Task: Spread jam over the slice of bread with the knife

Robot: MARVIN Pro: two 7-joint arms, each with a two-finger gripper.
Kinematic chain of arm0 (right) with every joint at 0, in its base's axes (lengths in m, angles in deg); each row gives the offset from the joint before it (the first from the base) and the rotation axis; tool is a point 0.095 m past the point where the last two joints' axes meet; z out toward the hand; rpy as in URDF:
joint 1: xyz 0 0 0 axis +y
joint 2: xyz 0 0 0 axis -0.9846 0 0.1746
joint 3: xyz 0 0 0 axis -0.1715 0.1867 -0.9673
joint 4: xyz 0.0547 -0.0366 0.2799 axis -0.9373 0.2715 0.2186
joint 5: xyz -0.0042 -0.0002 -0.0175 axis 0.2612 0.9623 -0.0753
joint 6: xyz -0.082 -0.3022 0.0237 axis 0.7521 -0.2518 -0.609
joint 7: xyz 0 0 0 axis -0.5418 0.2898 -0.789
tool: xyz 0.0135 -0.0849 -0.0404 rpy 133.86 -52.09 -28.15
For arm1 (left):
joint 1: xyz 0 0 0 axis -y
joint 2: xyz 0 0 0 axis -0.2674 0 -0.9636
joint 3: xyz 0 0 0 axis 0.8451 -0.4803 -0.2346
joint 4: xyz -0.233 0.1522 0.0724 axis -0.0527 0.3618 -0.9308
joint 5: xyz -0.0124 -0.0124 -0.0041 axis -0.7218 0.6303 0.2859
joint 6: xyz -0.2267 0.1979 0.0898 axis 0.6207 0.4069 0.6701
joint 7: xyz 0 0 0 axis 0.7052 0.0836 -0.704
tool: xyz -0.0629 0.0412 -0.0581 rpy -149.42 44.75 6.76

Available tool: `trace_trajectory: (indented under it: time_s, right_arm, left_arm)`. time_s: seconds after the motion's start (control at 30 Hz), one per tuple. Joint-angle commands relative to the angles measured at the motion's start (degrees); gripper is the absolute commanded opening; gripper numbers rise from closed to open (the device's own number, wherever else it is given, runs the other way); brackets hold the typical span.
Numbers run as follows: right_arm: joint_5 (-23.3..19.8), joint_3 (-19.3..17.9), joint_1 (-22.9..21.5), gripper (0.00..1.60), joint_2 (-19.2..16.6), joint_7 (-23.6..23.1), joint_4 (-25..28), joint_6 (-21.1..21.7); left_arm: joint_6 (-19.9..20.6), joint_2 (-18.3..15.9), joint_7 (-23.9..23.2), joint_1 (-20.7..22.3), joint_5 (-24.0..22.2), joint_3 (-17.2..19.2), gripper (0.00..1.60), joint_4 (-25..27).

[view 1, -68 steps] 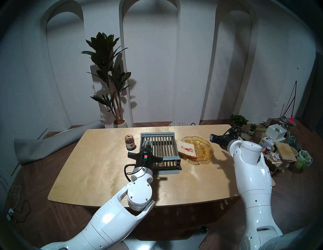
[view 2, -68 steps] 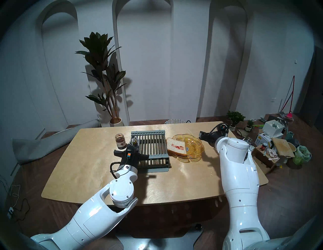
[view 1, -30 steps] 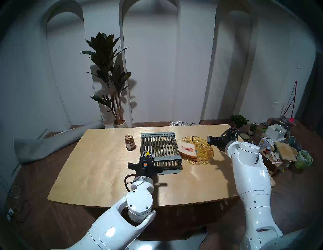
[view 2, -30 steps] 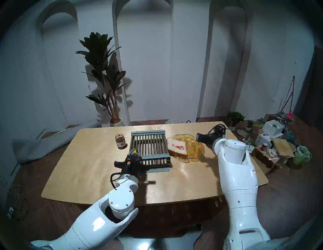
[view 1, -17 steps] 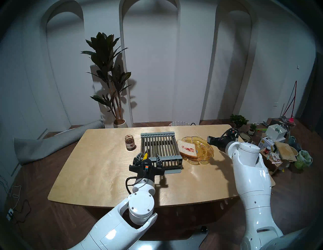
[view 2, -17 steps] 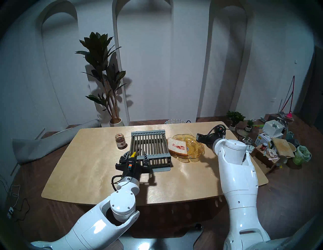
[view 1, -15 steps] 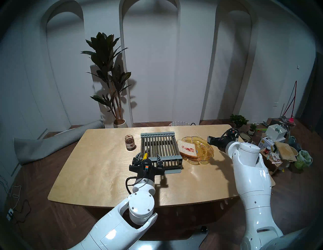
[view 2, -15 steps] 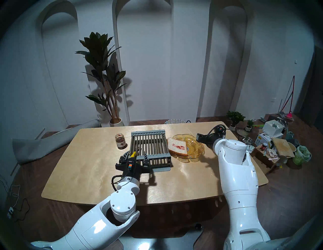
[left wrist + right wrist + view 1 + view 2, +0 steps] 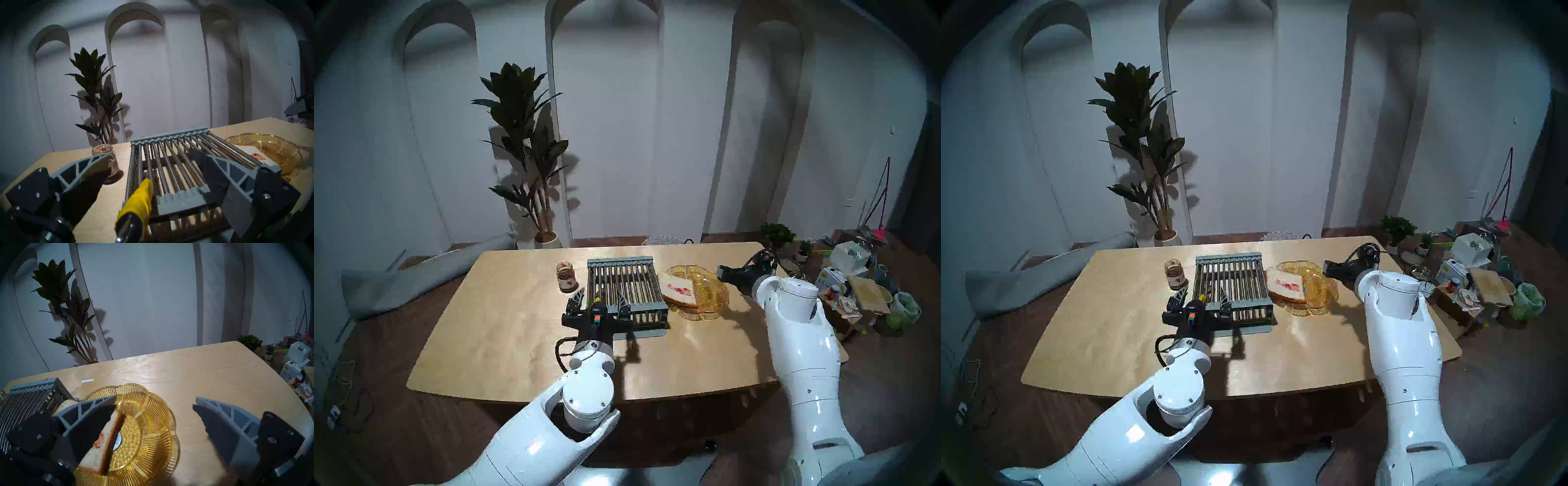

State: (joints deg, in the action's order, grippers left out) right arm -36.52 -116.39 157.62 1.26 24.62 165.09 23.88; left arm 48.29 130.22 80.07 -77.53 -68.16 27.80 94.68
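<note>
The knife (image 9: 139, 200) lies with its yellow handle on the near left corner of a grey bar rack (image 9: 619, 262); its blade is hard to make out among the bars. My left gripper (image 9: 600, 300) stands open around the handle, its fingers (image 9: 95, 162) clear of it on both sides. The jam jar (image 9: 565, 275) stands left of the rack. The slice of bread (image 9: 678, 288), smeared red, leans on an amber glass plate (image 9: 714, 292). My right gripper (image 9: 155, 398) hovers open over the plate's right side, holding nothing.
Bare wooden table (image 9: 504, 339) spreads in front of and left of the rack. A potted plant (image 9: 524, 152) stands behind the table's far edge. Boxes, bags and small pots (image 9: 857, 288) crowd the floor to the right.
My left gripper drew back along the rack's left side, then opened and let go of the knife, which now rests on the rack. The right arm has barely moved.
</note>
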Motion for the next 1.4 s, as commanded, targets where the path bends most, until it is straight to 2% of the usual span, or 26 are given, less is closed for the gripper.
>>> trace_trajectory:
  time_s: [0.0,0.17,0.2,0.3,0.4,0.6,0.63,0.67,0.87,1.0,1.1,1.2,1.27,1.37]
  right_arm:
    - [0.09,0.39,-1.78,1.60,0.17,0.14,0.51,-0.43]
    - [0.24,0.69,-2.09,1.60,0.28,0.07,0.16,-0.54]
    - [0.24,0.73,-2.10,1.60,0.30,0.05,0.18,-0.55]
    - [0.12,0.81,-2.10,1.60,0.43,-0.10,0.42,-0.59]
    - [-0.21,0.95,-2.01,1.60,0.66,-0.52,1.20,-0.41]
    - [-3.06,0.52,-1.31,1.60,1.44,-4.29,2.97,-2.65]
    - [-3.65,0.42,-1.25,1.60,1.63,-4.98,3.18,-3.03]
    - [-4.20,0.29,-1.09,1.60,1.73,-5.71,3.40,-3.46]
    - [-6.77,0.80,-0.62,1.60,3.01,-9.86,5.45,-6.56]
    - [-7.05,2.01,0.28,1.60,4.25,-11.25,7.55,-9.39]
    - [-6.56,3.04,0.78,1.60,4.89,-11.12,8.62,-11.06]
    - [-4.61,5.63,1.87,1.60,6.14,-9.50,10.29,-14.34]
    - [-4.26,6.05,2.12,1.60,6.62,-8.95,10.42,-15.23]
    - [-3.36,7.31,3.90,1.60,8.89,-6.96,10.88,-19.04]
  left_arm:
    - [2.21,-0.97,0.33,-1.00,-1.27,1.35,1.60,6.66]
    - [4.43,-2.83,0.20,-2.09,-1.73,1.85,1.60,10.98]
    - [3.54,-2.90,0.15,-1.87,-1.59,1.91,1.60,10.90]
    - [4.39,-4.55,0.27,-1.94,-1.33,2.74,1.60,13.38]
    - [4.13,-7.61,-0.80,-1.03,0.07,3.77,1.60,15.39]
    - [5.65,-12.93,-3.99,-0.99,0.68,8.81,1.60,19.91]
    - [5.75,-12.34,-4.34,-0.95,0.53,10.23,1.60,19.64]
    - [5.77,-13.99,-5.07,-0.94,-0.20,11.33,1.60,20.10]
    - [6.28,-17.87,-8.03,0.22,-2.14,17.55,1.60,18.50]
    - [5.64,-18.75,-9.90,1.15,-4.95,21.49,1.60,15.97]
    - [5.19,-19.35,-10.91,1.55,-6.47,23.29,1.60,14.37]
    - [2.90,-20.78,-13.42,1.65,-9.04,26.36,1.60,11.24]
    - [2.42,-20.99,-13.91,1.53,-9.50,26.88,1.60,10.58]
    - [-1.76,-22.17,-17.85,0.57,-12.74,29.60,1.60,7.13]
